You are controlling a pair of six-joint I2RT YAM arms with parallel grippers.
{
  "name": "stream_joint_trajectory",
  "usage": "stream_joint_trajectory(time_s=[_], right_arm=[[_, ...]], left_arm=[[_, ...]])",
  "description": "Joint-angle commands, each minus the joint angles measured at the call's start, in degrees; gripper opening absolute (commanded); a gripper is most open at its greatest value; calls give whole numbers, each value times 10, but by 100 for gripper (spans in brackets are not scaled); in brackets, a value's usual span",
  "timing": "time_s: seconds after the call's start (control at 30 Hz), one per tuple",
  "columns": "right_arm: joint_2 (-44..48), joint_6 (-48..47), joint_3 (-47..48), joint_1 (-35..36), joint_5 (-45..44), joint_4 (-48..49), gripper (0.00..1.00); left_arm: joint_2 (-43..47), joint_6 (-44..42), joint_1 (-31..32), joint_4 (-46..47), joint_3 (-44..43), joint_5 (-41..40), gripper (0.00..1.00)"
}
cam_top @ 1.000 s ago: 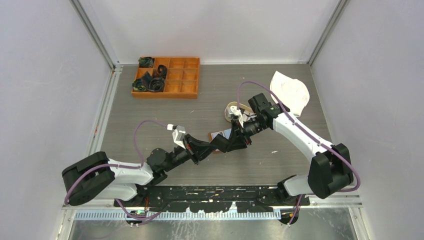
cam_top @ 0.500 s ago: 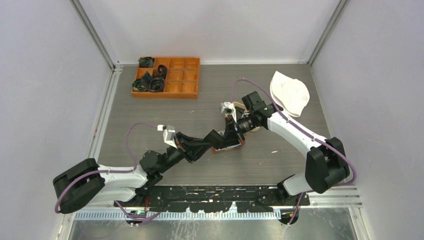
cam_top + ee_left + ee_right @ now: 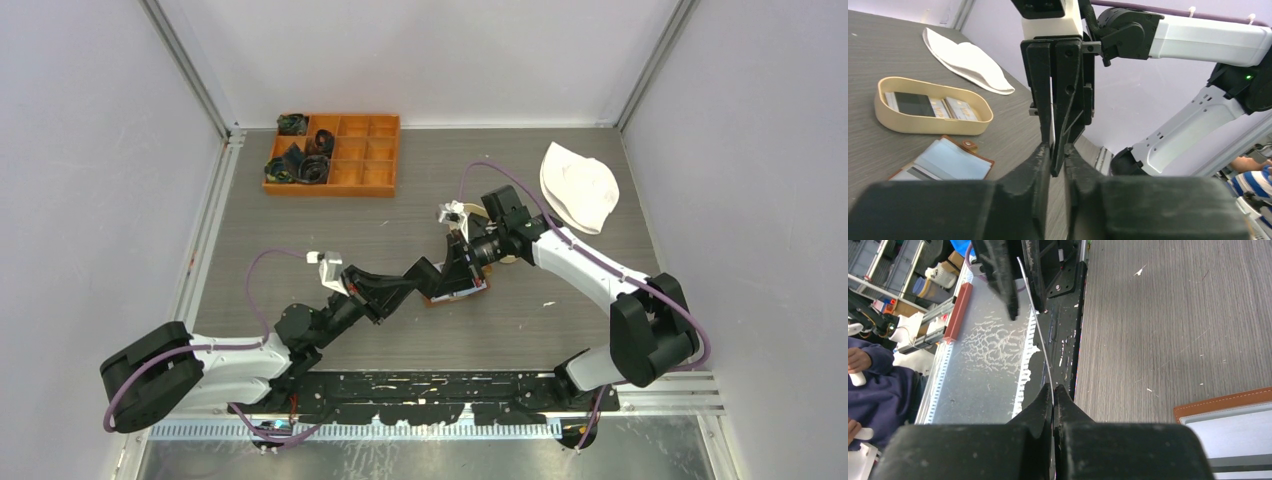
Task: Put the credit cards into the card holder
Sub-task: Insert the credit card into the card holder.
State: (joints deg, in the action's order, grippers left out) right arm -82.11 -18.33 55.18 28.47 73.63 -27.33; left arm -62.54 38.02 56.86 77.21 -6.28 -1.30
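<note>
I see one credit card (image 3: 1035, 325) edge-on, a thin pale sliver raised above the surface (image 3: 1158, 315) between both arms. My right gripper (image 3: 1053, 388) is clenched on one end. The left gripper (image 3: 1056, 150) sits around the other end, jaws slightly parted (not pinching, as far as I can see). The card holder (image 3: 1218, 403) lies open on the surface below them, brown leather with a grey-blue card (image 3: 945, 159) inside. I cannot make out the held card's face or colour.

Tray (image 3: 923, 122) stands just beside card holder (image 3: 969, 146)
</note>
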Motion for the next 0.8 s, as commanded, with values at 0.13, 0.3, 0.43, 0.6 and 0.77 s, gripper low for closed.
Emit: stream_joint_trajectory(time_s=[0.13, 0.3, 0.43, 0.6, 0.77], right_arm=[[8, -91, 25, 12, -31, -70, 1], [9, -100, 26, 13, -41, -75, 2], [4, -102, 27, 18, -40, -80, 1], [-1, -115, 32, 23, -39, -95, 1], [-5, -130, 38, 24, -43, -111, 3]], left_arm=[[3, -2, 1, 48, -7, -6, 0], [-8, 2, -2, 47, -6, -8, 0], [-22, 11, -3, 47, -15, -5, 20], [-27, 10, -5, 47, -17, -3, 23], [-23, 5, -9, 48, -16, 7, 0]])
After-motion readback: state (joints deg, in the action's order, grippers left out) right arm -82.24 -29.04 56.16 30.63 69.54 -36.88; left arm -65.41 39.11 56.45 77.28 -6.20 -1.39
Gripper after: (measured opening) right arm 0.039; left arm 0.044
